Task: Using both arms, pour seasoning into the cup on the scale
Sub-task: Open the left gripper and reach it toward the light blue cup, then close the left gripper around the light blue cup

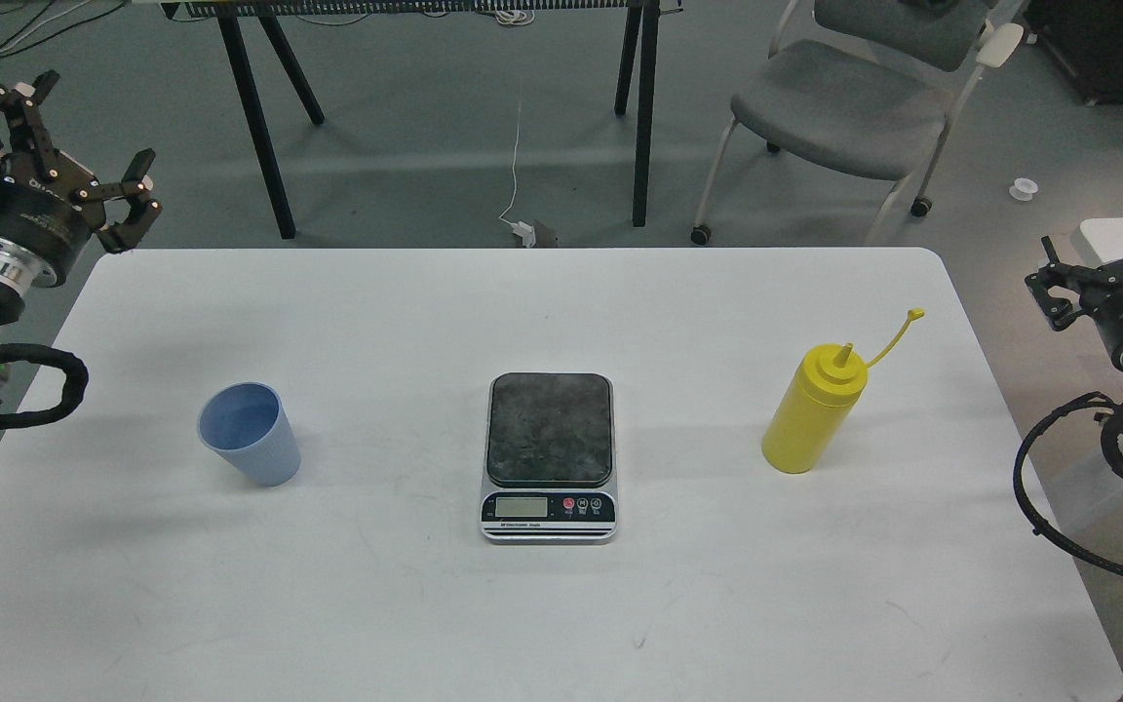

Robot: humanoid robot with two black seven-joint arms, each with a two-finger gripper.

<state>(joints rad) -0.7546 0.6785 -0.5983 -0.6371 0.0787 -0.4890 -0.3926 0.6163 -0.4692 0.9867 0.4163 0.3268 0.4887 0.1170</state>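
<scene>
The light blue ribbed cup [248,434] stands upright on the white table [522,604], at the left. The scale [549,453] lies in the middle with its dark plate bare. The yellow seasoning bottle [812,414] stands upright at the right, its cap strap sticking out to the upper right. My left gripper [69,146] is open and empty, in the air beyond the table's far left corner, well away from the cup. My right gripper [1107,249] is open and empty off the table's right edge, apart from the bottle.
A grey chair [839,97] and black table legs [259,127] stand on the floor beyond the table. A white cable [518,146] runs down to a plug. A white surface [1122,234] sits behind my right gripper. Black cable loops hang by both arms.
</scene>
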